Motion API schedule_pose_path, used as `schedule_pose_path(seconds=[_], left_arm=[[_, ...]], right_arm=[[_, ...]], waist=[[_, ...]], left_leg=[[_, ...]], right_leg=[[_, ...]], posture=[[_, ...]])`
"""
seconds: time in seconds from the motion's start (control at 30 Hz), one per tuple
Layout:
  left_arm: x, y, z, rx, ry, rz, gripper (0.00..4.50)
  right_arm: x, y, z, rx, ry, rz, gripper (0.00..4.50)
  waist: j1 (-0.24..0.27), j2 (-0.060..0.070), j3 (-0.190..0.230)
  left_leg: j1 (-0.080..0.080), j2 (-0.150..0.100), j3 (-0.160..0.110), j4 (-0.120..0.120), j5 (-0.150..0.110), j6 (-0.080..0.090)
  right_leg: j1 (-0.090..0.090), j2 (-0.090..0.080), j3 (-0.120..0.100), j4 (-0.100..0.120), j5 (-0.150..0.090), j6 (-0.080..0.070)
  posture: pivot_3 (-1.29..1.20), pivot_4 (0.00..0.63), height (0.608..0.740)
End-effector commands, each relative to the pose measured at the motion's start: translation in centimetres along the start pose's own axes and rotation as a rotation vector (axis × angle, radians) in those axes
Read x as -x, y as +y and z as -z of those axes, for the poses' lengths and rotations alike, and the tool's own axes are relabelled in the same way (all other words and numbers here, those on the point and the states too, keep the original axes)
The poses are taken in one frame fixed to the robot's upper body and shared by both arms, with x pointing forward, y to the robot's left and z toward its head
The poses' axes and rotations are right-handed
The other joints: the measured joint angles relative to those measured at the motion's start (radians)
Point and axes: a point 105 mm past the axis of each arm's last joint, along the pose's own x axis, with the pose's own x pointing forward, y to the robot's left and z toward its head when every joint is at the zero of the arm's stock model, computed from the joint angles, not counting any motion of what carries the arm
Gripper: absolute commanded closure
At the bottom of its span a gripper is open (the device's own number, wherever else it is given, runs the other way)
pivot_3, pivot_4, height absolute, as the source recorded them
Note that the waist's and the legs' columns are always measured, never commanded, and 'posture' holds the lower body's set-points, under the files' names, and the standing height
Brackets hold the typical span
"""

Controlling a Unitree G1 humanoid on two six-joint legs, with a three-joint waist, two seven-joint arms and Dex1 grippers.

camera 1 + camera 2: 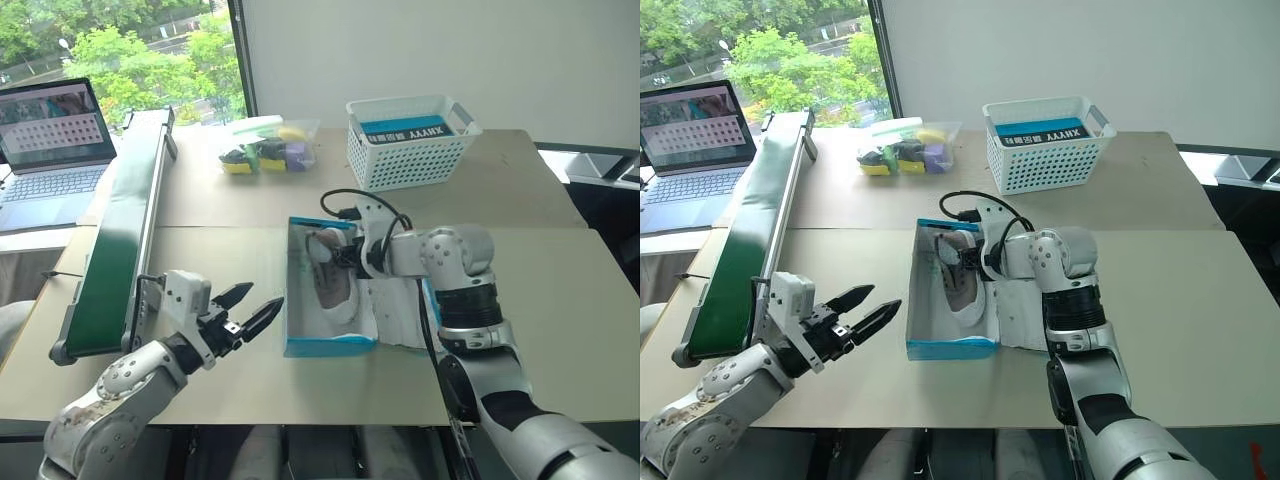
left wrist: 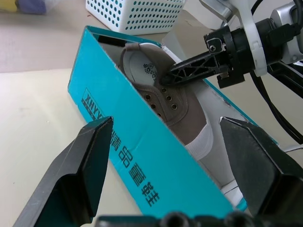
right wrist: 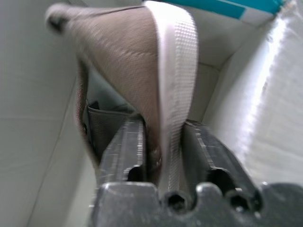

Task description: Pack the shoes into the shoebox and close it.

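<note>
Nearest the camera, the left pincer (image 1: pixel 250 312) is hovering over the front part of the bench (image 1: pixel 560 330), toward its left edge, with its two black fingers spread well apart and nothing between them. It is pointing roughly level toward the shoebox (image 1: pixel 330 346), stopping short of the blue wall without touching it.

That bright blue shoebox is sitting open near the middle of the bench, a little toward the front edge, its white inside showing. One greyish-taupe sneaker (image 1: pixel 335 285) is lying inside it, along the box's length, its whitish sole rim and lace eyelets visible in the left wrist view. (Whether a second shoe is lying beneath or beside it, I cannot tell.)

Reaching in from the right side of the box, the right pincer (image 1: pixel 345 256) is angling down into the far end of the box. Its fingers (image 3: pixel 127 151) are sitting on either side of the shoe's side wall (image 3: pixel 173 94), with the fabric and white sole rim running between them; whether they are pressing on it or standing slightly loose I cannot tell.

Toward the far edge of the bench, a white lattice basket (image 1: pixel 408 150) is standing, with a clear tub of colourful items (image 1: pixel 268 150) to its left. Along the left edge a green conveyor belt (image 1: pixel 120 240) is running front to back, and beyond it a laptop (image 1: pixel 52 150) is sitting open.
</note>
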Motion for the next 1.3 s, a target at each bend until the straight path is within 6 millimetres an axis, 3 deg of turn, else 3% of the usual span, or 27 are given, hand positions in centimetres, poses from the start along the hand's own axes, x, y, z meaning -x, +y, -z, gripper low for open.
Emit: schedule_pose_path(seconds=[0.03,0.17,0.27,0.47,0.57,0.7,0.87,1.07,1.27,1.3], left_arm=[[0.0,-0.8,-0.9,-0.04,-0.034,0.018,0.66],[0.0,-0.3,-1.0,-0.051,-0.037,-0.007,0.66],[0.1,1.0,-1.2,-0.069,-0.051,-0.078,0.66],[1.0,4.4,-3.2,-0.083,-0.162,-0.292,0.66],[4.3,10.0,-5.0,-0.103,-0.294,-0.698,0.66],[7.4,12.4,-5.1,-0.12,-0.345,-0.96,0.66],[9.4,13.8,-3.6,-0.095,-0.292,-1.105,0.66],[10.6,14.5,-2.2,-0.118,-0.201,-1.144,0.66],[10.9,14.9,-1.5,-0.121,-0.163,-1.138,0.66],[11.0,14.9,-1.4,-0.12,-0.16,-1.141,0.42]], right_arm=[[1.2,0.4,-3.1,0.028,-0.12,0.008,1.72],[2.1,1.0,-5.3,0.066,-0.214,0.008,0.33],[3.6,1.8,-7.9,0.09,-0.337,-0.008,0.33],[5.2,3.5,-10.2,0.121,-0.475,-0.082,0.33],[7.7,7.3,-11.1,0.271,-0.646,-0.344,0.33],[9.6,10.2,-7.7,0.506,-0.698,-0.64,0.33],[8.6,10.4,-2.6,0.625,-0.604,-0.823,0.33],[5.2,9.9,-1.0,0.738,-0.584,-0.696,0.33],[3.2,9.8,0.0,0.749,-0.573,-0.628,0.33],[3.0,9.7,0.1,0.751,-0.567,-0.618,0.27]], waist=[[0.0,0.0,0.0],[0.0,0.0,0.0],[0.0,0.0,0.0],[0.0,0.0,0.0],[-0.001,0.0,0.0],[0.001,-0.001,-0.001],[0.006,-0.003,-0.001],[0.0,-0.003,-0.002],[0.004,-0.004,-0.002],[0.004,-0.005,-0.003]], left_leg=[[0.0,0.0,0.0,0.0,0.0,0.0],[-0.001,0.0,0.0,0.0,0.0,0.0],[-0.001,0.0,0.0,0.0,0.0,0.0],[-0.001,0.0,0.0,0.0,0.0,0.0],[-0.001,0.0,0.0,0.0,0.0,0.0],[-0.001,0.0,0.0,-0.001,0.0,0.0],[-0.001,-0.001,-0.001,0.003,0.0,0.0],[0.003,-0.001,-0.001,0.003,0.0,-0.001],[0.003,-0.001,-0.001,0.002,0.0,-0.002],[0.003,-0.001,-0.001,0.002,0.0,-0.002]], right_leg=[[0.0,0.0,0.0,0.0,0.0,0.0],[-0.001,0.0,0.0,0.0,0.0,0.0],[-0.001,0.0,0.0,0.0,0.0,0.0],[-0.001,0.0,0.0,0.001,0.0,0.0],[-0.001,0.0,0.0,0.001,0.0,0.0],[-0.001,0.0,0.0,0.0,0.0,0.0],[0.0,-0.001,-0.001,0.001,0.001,0.002],[0.003,0.0,0.0,0.001,0.003,0.001],[0.002,-0.001,0.0,0.0,0.003,0.001],[0.002,-0.001,0.0,0.0,0.003,0.001]], posture=[[0.0,0.15,0.738],[0.0,0.15,0.738],[0.0,0.15,0.738],[0.0,0.15,0.738],[0.0,0.15,0.738],[0.0,0.15,0.738],[0.0,0.15,0.738],[0.0,0.15,0.738],[0.0,0.15,0.738],[0.0,0.15,0.738]])
